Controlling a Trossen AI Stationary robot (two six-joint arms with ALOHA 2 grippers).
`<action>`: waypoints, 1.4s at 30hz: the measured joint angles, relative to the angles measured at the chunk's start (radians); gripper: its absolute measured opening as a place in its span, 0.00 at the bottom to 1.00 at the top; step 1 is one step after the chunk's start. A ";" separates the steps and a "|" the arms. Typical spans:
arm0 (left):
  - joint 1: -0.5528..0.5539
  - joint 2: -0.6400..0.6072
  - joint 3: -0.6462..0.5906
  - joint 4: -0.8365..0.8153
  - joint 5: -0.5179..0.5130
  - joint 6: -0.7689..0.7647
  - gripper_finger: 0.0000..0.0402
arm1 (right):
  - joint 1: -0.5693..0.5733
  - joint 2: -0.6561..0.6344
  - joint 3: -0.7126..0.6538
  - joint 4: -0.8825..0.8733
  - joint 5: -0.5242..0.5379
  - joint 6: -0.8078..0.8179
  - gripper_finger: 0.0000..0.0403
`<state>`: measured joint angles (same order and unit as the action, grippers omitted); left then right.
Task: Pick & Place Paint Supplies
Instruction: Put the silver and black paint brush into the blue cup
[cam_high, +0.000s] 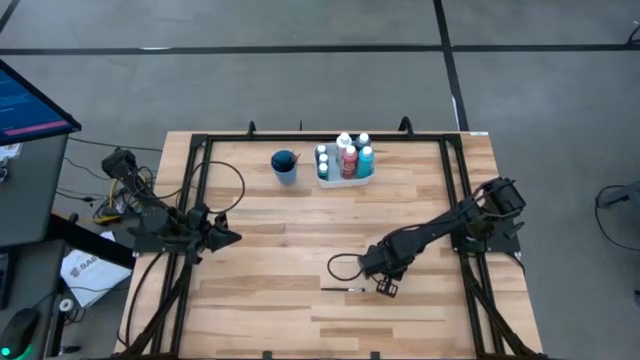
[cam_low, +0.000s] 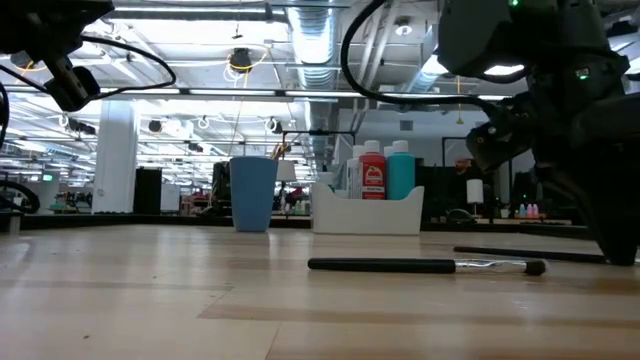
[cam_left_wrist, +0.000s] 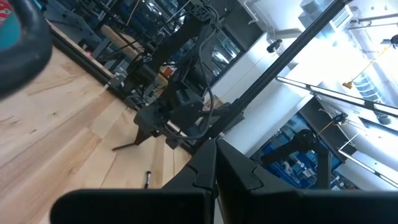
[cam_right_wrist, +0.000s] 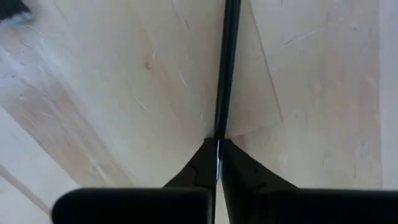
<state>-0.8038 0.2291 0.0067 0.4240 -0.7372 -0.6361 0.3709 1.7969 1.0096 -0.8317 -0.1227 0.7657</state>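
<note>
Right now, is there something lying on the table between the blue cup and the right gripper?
No. In the high view, only bare wood lies between the blue cup and the right gripper, shut on a paintbrush.

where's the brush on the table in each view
High: brush lies near the front edge, just left of the right gripper.
Low: lying flat in the foreground, right of centre.
Left wrist: thin dark line on the wood.
Right wrist: bristle tip shows at the top left corner.
Shared landmark: the right gripper.

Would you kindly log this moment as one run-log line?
right gripper: shut on thin dark-handled paintbrush, low over wooden table | left gripper: shut, waiting at left side
</note>
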 joint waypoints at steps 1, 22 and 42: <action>0.000 0.000 0.000 0.001 0.000 0.000 0.00 | -0.003 -0.001 0.006 -0.006 0.002 -0.005 0.01; 0.000 0.000 0.000 0.029 -0.025 0.000 0.00 | -0.025 -0.062 0.028 -0.018 0.025 0.021 0.00; 0.065 0.149 0.095 0.126 -0.201 0.033 0.17 | -0.011 -0.026 0.051 -0.018 0.009 0.076 0.37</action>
<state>-0.7385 0.3782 0.1012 0.5496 -0.9381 -0.6032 0.3602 1.7706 1.0603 -0.8499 -0.1136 0.8421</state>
